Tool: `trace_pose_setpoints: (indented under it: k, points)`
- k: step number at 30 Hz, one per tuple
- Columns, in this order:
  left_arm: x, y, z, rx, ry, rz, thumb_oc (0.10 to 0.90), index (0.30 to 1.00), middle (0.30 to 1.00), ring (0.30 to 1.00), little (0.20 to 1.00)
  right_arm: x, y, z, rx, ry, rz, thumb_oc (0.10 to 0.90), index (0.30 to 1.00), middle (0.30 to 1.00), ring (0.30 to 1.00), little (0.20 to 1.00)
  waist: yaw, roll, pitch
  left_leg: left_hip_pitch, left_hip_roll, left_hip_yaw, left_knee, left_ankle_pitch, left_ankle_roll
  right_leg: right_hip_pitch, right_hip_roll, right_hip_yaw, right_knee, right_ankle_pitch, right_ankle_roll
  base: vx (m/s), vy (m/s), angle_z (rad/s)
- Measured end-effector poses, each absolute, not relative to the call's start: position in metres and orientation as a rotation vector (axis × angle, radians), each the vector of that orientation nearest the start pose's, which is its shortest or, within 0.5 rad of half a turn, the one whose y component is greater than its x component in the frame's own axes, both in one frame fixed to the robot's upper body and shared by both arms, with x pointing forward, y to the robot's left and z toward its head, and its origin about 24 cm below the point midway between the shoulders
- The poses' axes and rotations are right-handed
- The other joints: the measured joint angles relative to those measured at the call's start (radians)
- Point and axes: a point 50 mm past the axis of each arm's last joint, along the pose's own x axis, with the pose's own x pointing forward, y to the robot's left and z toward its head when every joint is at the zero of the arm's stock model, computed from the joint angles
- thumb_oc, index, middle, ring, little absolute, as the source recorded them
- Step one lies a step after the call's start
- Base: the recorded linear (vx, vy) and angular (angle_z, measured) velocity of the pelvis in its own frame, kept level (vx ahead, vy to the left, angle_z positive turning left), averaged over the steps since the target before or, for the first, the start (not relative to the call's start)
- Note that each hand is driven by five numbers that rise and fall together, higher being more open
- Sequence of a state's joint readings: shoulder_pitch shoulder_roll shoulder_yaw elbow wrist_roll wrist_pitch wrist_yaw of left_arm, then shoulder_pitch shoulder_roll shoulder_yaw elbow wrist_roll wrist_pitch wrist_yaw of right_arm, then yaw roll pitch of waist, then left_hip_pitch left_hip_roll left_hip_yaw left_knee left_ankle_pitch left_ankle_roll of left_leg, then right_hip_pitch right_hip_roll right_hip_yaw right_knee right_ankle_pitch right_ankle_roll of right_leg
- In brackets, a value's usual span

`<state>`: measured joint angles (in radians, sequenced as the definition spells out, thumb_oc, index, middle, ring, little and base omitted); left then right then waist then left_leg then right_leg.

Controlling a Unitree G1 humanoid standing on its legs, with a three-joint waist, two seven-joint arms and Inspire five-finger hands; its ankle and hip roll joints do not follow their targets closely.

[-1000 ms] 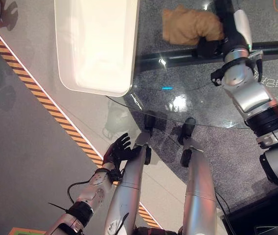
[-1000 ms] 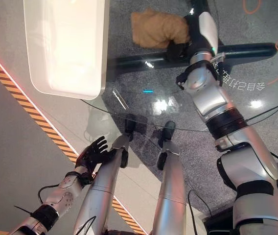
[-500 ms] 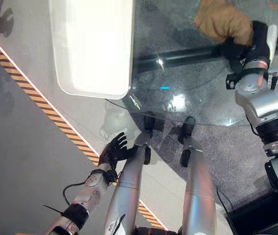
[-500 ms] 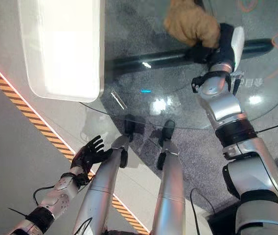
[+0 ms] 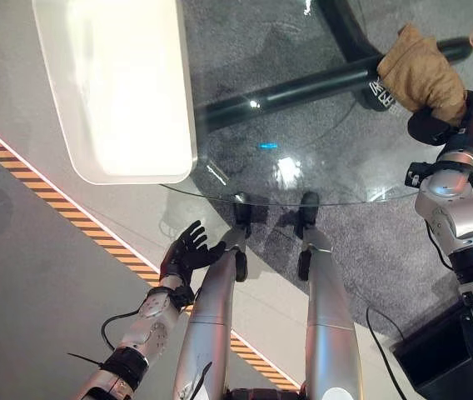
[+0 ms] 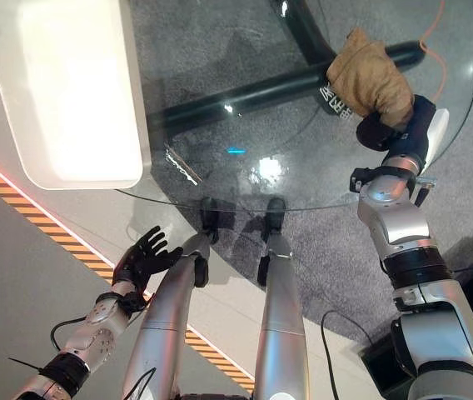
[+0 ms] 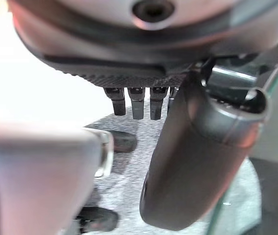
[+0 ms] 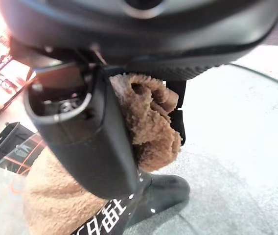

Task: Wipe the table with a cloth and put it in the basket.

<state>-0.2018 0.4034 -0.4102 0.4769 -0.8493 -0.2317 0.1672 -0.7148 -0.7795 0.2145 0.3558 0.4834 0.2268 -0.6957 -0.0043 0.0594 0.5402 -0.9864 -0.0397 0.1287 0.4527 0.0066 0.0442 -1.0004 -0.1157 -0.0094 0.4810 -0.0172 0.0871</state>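
One cloth, one basket, one glass table.

Look through the glass and you see grey speckled carpet beneath it. A strip of orange-and-black hazard tape runs diagonally across the smooth grey floor on the left. At the far right, a thin orange cable curls over the carpet, and a black box sits by the lower right corner.

cloth: tan-brown, fuzzy. right hand: black. left hand: black. surface: clear glass, dark base bars under it. basket: white, plain. floor stripe: orange-black hazard pattern. carpet: speckled dark grey.
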Motion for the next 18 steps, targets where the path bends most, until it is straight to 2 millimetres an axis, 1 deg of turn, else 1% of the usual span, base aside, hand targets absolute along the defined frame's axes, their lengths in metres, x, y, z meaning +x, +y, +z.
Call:
trace_pose_setpoints:
  k: [3, 5, 6, 7, 9, 11, 13, 15, 16, 18]
  points:
    - [0.276, 0.189, 0.008, -0.374, 0.127, 0.118, 0.800, 0.900, 0.900, 0.900, 0.900, 0.341, -0.278, 0.199, -0.269, -0.201, -0.664, 0.100, 0.300, 0.300, 0.300, 0.200, 0.001, -0.001, 0.002, 0.004, 0.001, 0.001, -0.005, 0.004, 0.002, -0.001, 0.003, 0.007, 0.005, 0.001, 0.000, -0.04, -0.033, -0.01]
    - [0.279, 0.194, 0.021, -0.428, 0.046, 0.162, 0.800, 0.900, 0.900, 0.900, 0.900, 0.339, -0.273, 0.194, -0.232, -0.215, -0.642, 0.100, 0.300, 0.300, 0.300, 0.200, 0.002, -0.001, 0.002, 0.008, 0.001, 0.003, -0.015, 0.008, 0.000, -0.003, 0.005, 0.009, 0.006, 0.000, -0.001, 0.00, -0.039, -0.02]
    - [0.278, 0.196, 0.024, -0.482, 0.036, 0.203, 0.800, 0.900, 0.900, 0.900, 0.900, 0.338, -0.267, 0.187, -0.204, -0.211, -0.615, 0.100, 0.300, 0.300, 0.300, 0.200, -0.005, -0.002, 0.002, 0.012, 0.003, 0.002, -0.009, 0.004, -0.001, 0.002, 0.007, 0.009, 0.010, -0.004, -0.003, 0.04, -0.053, -0.01]
    - [0.276, 0.195, 0.021, -0.544, 0.029, 0.256, 0.800, 0.900, 0.900, 0.900, 0.900, 0.335, -0.262, 0.178, -0.190, -0.205, -0.573, 0.100, 0.300, 0.300, 0.300, 0.200, -0.007, -0.002, 0.002, 0.027, 0.003, 0.002, -0.007, -0.001, -0.004, 0.012, 0.007, 0.010, 0.016, -0.012, -0.005, -0.01, -0.053, 0.00]
    - [0.271, 0.196, 0.022, -0.604, -0.003, 0.316, 0.800, 0.900, 0.900, 0.900, 0.900, 0.332, -0.254, 0.169, -0.172, -0.206, -0.501, 0.100, 0.300, 0.300, 0.300, 0.200, -0.005, -0.003, 0.001, 0.040, 0.003, -0.001, -0.018, -0.005, -0.009, 0.023, 0.007, 0.007, 0.018, -0.024, -0.007, -0.04, -0.054, 0.03]
    - [0.270, 0.201, 0.027, -0.634, -0.035, 0.385, 0.800, 0.900, 0.900, 0.900, 0.900, 0.331, -0.245, 0.163, -0.147, -0.212, -0.426, 0.100, 0.300, 0.300, 0.300, 0.200, -0.004, -0.003, 0.003, 0.045, 0.003, -0.004, -0.024, 0.000, -0.011, 0.025, 0.008, 0.003, 0.019, -0.025, -0.010, 0.03, -0.042, 0.03]
    - [0.270, 0.209, 0.028, -0.669, -0.054, 0.472, 0.800, 0.900, 0.900, 0.900, 0.900, 0.330, -0.232, 0.153, -0.114, -0.198, -0.331, 0.100, 0.300, 0.300, 0.300, 0.200, -0.002, -0.004, 0.004, 0.056, 0.006, -0.010, -0.024, 0.001, -0.014, 0.038, 0.011, -0.010, 0.021, -0.027, -0.016, 0.01, -0.040, 0.05]
    - [0.267, 0.215, 0.029, -0.678, -0.067, 0.514, 0.800, 0.900, 0.900, 0.900, 0.900, 0.325, -0.222, 0.144, -0.117, -0.185, -0.236, 0.100, 0.300, 0.300, 0.300, 0.200, 0.001, -0.004, 0.003, 0.072, 0.006, -0.020, -0.031, 0.002, -0.021, 0.051, 0.013, -0.016, 0.023, -0.038, -0.023, -0.05, -0.042, 0.10]
    - [0.264, 0.218, 0.028, -0.678, -0.069, 0.525, 0.800, 0.900, 0.900, 0.900, 0.900, 0.324, -0.214, 0.142, -0.121, -0.184, -0.173, 0.100, 0.300, 0.300, 0.300, 0.200, 0.005, -0.004, 0.003, 0.081, 0.007, -0.026, -0.037, 0.005, -0.026, 0.060, 0.013, -0.021, 0.023, -0.040, -0.025, -0.08, -0.038, 0.10]
    - [0.264, 0.221, 0.029, -0.678, -0.078, 0.518, 0.800, 0.900, 0.900, 0.900, 0.900, 0.322, -0.204, 0.144, -0.109, -0.200, -0.095, 0.100, 0.300, 0.300, 0.300, 0.200, 0.006, -0.004, 0.004, 0.085, 0.007, -0.032, -0.048, 0.014, -0.032, 0.064, 0.011, -0.035, 0.021, -0.036, -0.030, -0.06, -0.043, 0.11]
